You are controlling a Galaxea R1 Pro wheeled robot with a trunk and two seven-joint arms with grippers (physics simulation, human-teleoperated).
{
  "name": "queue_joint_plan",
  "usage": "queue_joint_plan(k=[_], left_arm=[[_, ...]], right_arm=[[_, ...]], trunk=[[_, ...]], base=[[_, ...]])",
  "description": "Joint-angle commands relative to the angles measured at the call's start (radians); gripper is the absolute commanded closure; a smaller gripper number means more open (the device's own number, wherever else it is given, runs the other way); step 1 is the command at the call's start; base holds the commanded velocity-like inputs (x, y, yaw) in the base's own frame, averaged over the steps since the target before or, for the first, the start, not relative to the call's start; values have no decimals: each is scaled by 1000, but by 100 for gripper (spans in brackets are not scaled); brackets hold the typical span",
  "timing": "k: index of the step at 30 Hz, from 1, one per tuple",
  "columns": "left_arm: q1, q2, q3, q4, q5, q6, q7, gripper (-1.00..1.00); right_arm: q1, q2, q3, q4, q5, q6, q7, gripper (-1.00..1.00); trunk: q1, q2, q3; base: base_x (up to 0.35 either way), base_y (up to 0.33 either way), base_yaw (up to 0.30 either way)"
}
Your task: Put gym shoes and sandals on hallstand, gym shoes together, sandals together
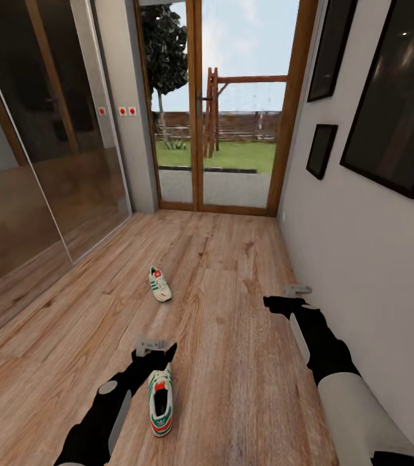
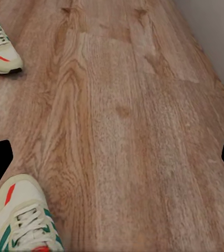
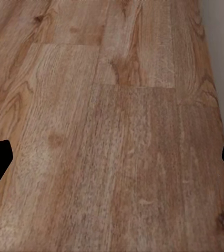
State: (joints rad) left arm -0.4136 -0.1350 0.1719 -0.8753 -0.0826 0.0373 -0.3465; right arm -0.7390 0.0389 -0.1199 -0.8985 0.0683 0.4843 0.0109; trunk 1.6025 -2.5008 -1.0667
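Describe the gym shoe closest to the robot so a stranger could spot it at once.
Start from the glass door at the corridor's far end and come back along the wood-plank floor toward the robot. The nearer gym shoe lies just beside the left gripper. Unlike the other gym shoe, which sits alone mid-floor nearer the door, this one is right by the left arm.

corridor end: glazed double door with wooden frame (image 1: 197, 129), shut; through the glass, a lawn (image 1: 232, 154), a wooden swing frame (image 1: 232, 103) and a dark tree (image 1: 164, 52). one side: tall mirrored wardrobe (image 1: 32, 149) with sliding panels, reflecting the planks. beside the door, wall switches with red dots (image 1: 127, 111). opposite wall (image 1: 362, 259): pale, carrying three dark framed pictures, the largest (image 1: 398, 97) nearest the camera, a small one (image 1: 321, 150) lower down.
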Motion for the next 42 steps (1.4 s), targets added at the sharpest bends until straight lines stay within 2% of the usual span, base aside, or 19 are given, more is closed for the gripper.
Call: queue_joint_plan(k=[1,2,3,12,19,30,42], left_arm=[[-1,-3,6,4,-8,-2,-3,-100],[-1,-9,6,10,-6,-7,2,-100],[-1,-10,6,280,-6,-312,366,-100],[-1,-13,7,295,-4,-367,413,-100],[-1,-14,8,305,-3,-447,472,-100],[-1,-12,8,385,-4,-565,498,-100],[-1,-10,8,395,-5,-582,497,-100]], right_arm=[[-1,1,-2,-2,7,6,1,-100],[-1,1,-3,-2,7,5,1,-100],[-1,1,-3,-1,7,5,1,-100],[-1,1,-2,-2,7,6,1,-100],[0,1,-2,-2,7,5,1,-100],[0,1,-2,-3,7,6,1,-100],[-1,1,-1,-15,7,6,1,-100]], trunk=[[0,0,-1],[0,0,-1],[0,0,-1],[0,0,-1],[0,0,-1],[0,0,-1],[0,0,-1]], base=[[0,0,0],[0,0,0],[0,0,0],[0,0,0],[0,0,0],[0,0,0],[0,0,0]])
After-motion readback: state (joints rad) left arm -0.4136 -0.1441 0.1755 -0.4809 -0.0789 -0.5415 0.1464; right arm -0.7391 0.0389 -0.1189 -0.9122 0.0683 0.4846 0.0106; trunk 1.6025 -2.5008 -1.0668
